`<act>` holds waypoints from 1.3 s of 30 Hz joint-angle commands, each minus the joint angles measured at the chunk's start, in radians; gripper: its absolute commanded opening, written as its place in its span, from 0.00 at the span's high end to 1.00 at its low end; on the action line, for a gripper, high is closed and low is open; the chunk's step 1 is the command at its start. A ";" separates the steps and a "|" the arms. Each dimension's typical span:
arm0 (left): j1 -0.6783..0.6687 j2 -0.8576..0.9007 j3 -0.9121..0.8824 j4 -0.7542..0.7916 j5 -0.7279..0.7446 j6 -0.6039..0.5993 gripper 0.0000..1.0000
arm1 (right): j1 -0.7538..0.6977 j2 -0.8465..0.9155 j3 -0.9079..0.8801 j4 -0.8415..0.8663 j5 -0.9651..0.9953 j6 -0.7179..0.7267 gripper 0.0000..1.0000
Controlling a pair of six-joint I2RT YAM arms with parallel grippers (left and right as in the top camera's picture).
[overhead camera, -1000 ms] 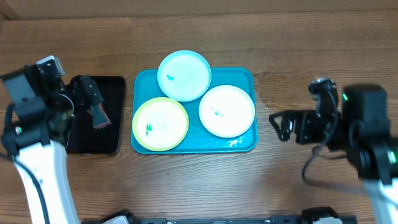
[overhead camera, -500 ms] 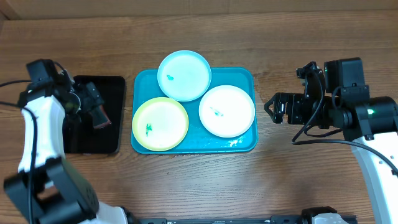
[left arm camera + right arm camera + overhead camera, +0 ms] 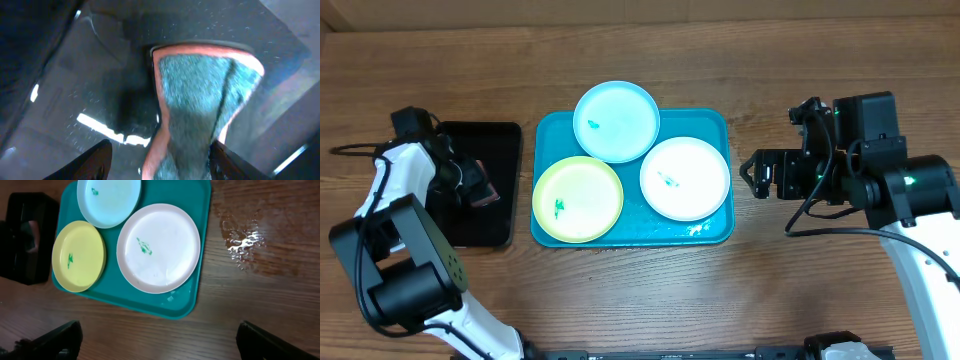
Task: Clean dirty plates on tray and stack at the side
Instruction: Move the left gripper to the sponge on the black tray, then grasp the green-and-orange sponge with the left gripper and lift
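Observation:
The turquoise tray [image 3: 715, 232] holds three plates with green smudges: light blue [image 3: 616, 121] at the back, yellow-green [image 3: 578, 199] front left, white [image 3: 685, 178] right. My left gripper [image 3: 470, 182] is open over the black tray [image 3: 495, 225], its fingers either side of a pink-edged sponge [image 3: 195, 95]. My right gripper [image 3: 752, 175] is open and empty above the table just right of the turquoise tray. The right wrist view shows the tray [image 3: 200, 210] with the blue [image 3: 109, 200], yellow-green [image 3: 79, 255] and white [image 3: 159, 247] plates.
A wet patch [image 3: 242, 242] shines on the wooden table right of the turquoise tray. The black tray also shows at the left edge of the right wrist view [image 3: 15, 210]. Bare wood lies in front of and behind the trays.
My left arm has swung round and brought its gripper down over the sponge on the black tray. My right gripper has shifted a little left toward the turquoise tray.

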 commanded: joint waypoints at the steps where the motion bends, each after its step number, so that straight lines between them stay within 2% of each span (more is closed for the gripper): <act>1: 0.004 0.035 0.011 0.010 -0.012 -0.012 0.38 | 0.009 -0.017 0.030 0.010 0.020 -0.010 0.00; 5: 0.003 0.051 0.011 0.035 0.005 0.014 0.39 | 0.009 -0.017 0.030 0.012 0.020 -0.010 0.00; 6: 0.003 0.053 0.011 0.041 0.005 0.014 0.45 | 0.009 -0.017 0.030 0.012 0.020 -0.010 0.00; 7: 0.003 0.053 0.011 0.046 0.006 0.013 0.64 | 0.009 -0.017 0.030 0.012 0.020 -0.010 0.00; 8: 0.003 0.053 0.011 0.048 0.006 0.013 0.69 | 0.009 -0.017 0.030 0.012 0.020 -0.010 0.00; 10: 0.003 0.053 0.011 0.050 0.006 0.013 0.88 | 0.009 -0.017 0.030 0.013 0.020 -0.010 0.00; 12: 0.003 0.053 0.011 0.050 0.006 0.013 0.96 | 0.009 -0.017 0.030 0.014 0.020 -0.010 0.00; 19: 0.004 0.036 0.024 0.028 0.004 0.013 0.96 | 0.009 -0.017 0.030 0.016 0.020 -0.010 0.00; 30: 0.003 -0.140 0.228 -0.190 0.023 0.013 0.96 | 0.009 -0.017 0.030 0.042 0.021 -0.006 0.00; 33: 0.003 -0.179 0.219 -0.206 0.030 0.013 0.96 | 0.009 -0.014 0.027 0.042 0.031 -0.006 0.00; 39: 0.003 -0.137 0.134 -0.166 0.052 0.014 0.96 | 0.009 0.013 -0.023 0.098 0.017 -0.003 0.00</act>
